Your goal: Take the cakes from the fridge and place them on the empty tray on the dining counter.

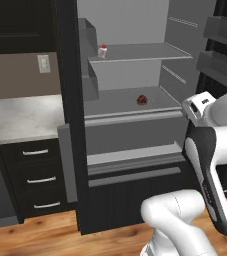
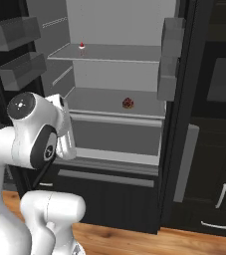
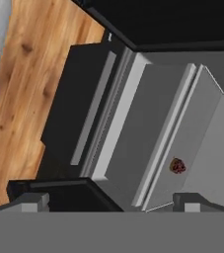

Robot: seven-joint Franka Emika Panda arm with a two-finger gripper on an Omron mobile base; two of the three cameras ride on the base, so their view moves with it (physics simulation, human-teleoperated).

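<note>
The fridge stands open, showing pale grey shelves. One cake, whitish with a red top, sits on the upper shelf near its left end. A second, dark red cake rests on the shelf below. My gripper is open and empty, its fingertips wide apart. It hangs outside the fridge, in front of the lower shelf and above the freezer drawer, well short of both cakes. The empty tray and the dining counter are out of view.
Door bins jut out beside the opening on both sides. A wall counter with black drawers lies left of the fridge, and black cabinets lie to its right. Wooden floor runs in front.
</note>
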